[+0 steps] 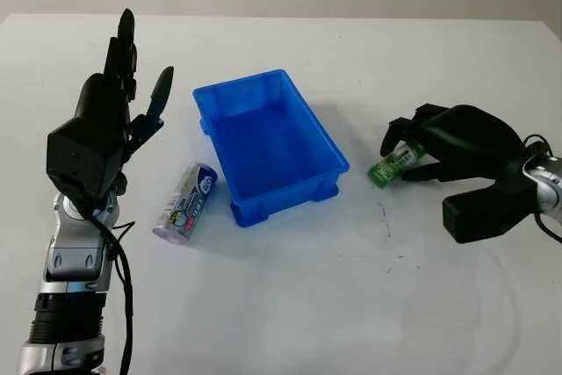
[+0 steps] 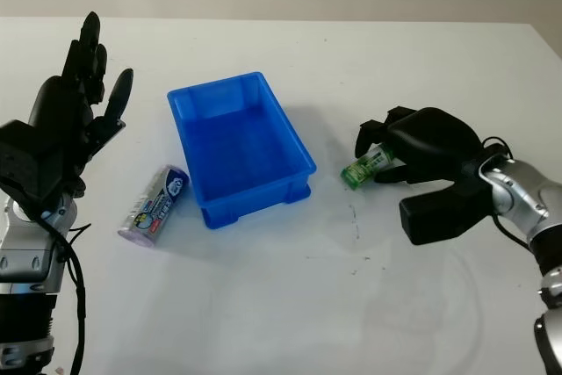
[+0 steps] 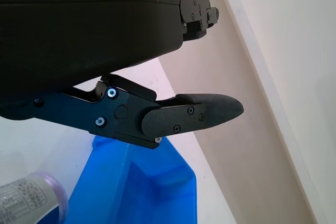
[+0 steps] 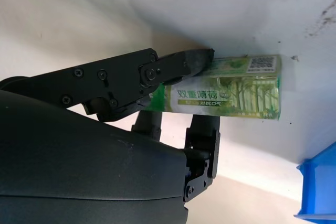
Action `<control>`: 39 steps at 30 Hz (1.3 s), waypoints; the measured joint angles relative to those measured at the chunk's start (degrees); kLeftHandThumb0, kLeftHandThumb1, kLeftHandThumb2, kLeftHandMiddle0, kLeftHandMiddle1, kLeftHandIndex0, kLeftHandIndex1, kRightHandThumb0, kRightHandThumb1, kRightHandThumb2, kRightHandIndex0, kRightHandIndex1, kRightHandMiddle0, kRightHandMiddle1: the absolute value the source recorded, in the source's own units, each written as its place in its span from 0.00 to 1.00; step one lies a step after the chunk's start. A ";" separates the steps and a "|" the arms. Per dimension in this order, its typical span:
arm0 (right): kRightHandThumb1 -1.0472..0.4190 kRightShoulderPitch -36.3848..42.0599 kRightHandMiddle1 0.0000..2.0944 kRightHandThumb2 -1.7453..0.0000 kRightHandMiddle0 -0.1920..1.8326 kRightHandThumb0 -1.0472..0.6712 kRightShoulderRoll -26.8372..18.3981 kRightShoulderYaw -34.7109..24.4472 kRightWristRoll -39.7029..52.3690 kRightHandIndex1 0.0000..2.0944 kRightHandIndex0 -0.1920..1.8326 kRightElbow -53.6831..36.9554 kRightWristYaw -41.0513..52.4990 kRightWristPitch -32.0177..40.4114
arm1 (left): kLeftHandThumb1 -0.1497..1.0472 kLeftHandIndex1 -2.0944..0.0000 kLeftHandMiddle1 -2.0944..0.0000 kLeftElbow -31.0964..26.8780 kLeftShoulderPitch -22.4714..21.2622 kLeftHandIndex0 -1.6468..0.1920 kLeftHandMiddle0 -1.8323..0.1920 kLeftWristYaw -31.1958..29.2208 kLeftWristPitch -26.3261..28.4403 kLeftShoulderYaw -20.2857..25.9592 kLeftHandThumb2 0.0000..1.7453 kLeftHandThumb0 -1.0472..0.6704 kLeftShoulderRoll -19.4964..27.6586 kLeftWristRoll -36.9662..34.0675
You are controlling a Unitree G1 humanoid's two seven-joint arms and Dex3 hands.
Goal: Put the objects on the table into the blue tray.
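The blue tray [image 1: 237,83] sits in the middle of the white table, with nothing inside it. A green mint pack [image 1: 393,165] lies on the table just right of the tray. My right hand [image 1: 399,159] is curled around it; in the right wrist view, fingers [image 4: 195,59] press on both long sides of the pack [image 4: 226,87]. A purple-and-white tube [image 1: 186,204] lies left of the tray. My left hand [image 1: 145,52] is raised above the table further left, open and holding nothing.
The white table [image 1: 290,305] has free room in front of the tray and along the far side. The left wrist view catches a tray corner [image 3: 152,182] and the tube's end [image 3: 31,200] under my finger [image 3: 199,114].
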 measured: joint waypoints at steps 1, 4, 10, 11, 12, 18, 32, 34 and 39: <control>0.07 -0.24 0.92 0.97 0.19 0.43 0.06 0.44 -0.93 0.98 0.21 0.26 -1.46 0.08 | 1.00 0.97 0.97 -0.11 0.00 0.93 0.93 0.05 0.19 0.00 0.28 0.24 0.00 0.05; 0.08 -1.27 0.98 0.97 0.23 0.40 0.45 1.92 -3.14 1.00 0.32 1.95 -6.19 -0.02 | 1.00 0.97 0.97 -0.82 0.01 0.92 0.93 0.13 0.97 0.00 0.29 0.24 0.00 0.27; 0.00 -3.60 1.00 0.91 0.39 0.33 0.99 4.08 -4.72 1.00 0.53 5.40 -10.72 -0.21 | 1.00 0.98 0.98 -1.29 0.02 0.93 0.94 0.08 1.23 -0.01 0.28 0.24 0.00 0.19; 0.00 -3.97 1.00 0.90 0.40 0.33 1.04 4.43 -4.79 1.00 0.54 5.80 -11.03 -0.24 | 1.00 0.98 0.98 -1.29 0.02 0.93 0.94 0.05 1.22 -0.03 0.28 0.24 0.00 0.20; 0.00 -4.25 1.00 0.89 0.41 0.33 1.15 4.69 -4.82 1.00 0.54 6.25 -11.42 -0.37 | 1.00 0.98 0.98 -1.30 0.02 0.93 0.94 0.04 1.22 -0.05 0.28 0.24 0.00 0.25; 0.00 -5.69 1.00 0.92 0.36 0.37 3.95 3.74 -1.36 1.00 0.50 6.98 -10.29 0.72 | 1.00 0.97 0.97 -0.68 0.01 0.93 0.93 0.04 -0.60 -0.19 0.28 0.25 0.00 0.28; 0.00 -22.10 1.00 0.89 0.51 0.37 12.01 -2.51 7.60 1.00 0.64 4.55 -8.89 1.69 | 1.00 0.98 0.98 -0.42 0.02 0.93 0.93 0.82 -1.08 -0.65 0.29 0.25 -0.33 0.59; 0.00 -23.80 1.00 0.89 0.48 0.37 13.14 -2.46 7.52 1.00 0.61 4.53 -8.92 1.69 | 1.00 0.98 0.98 -0.46 0.03 0.93 0.93 0.89 -1.08 -0.66 0.29 0.25 -0.36 0.65; 0.00 -27.87 1.00 0.86 0.49 0.35 15.21 -1.99 6.88 1.00 0.62 5.37 -9.10 1.59 | 1.00 0.97 0.97 -0.76 0.58 0.93 0.93 1.65 -1.07 -0.72 0.29 0.24 -0.42 1.47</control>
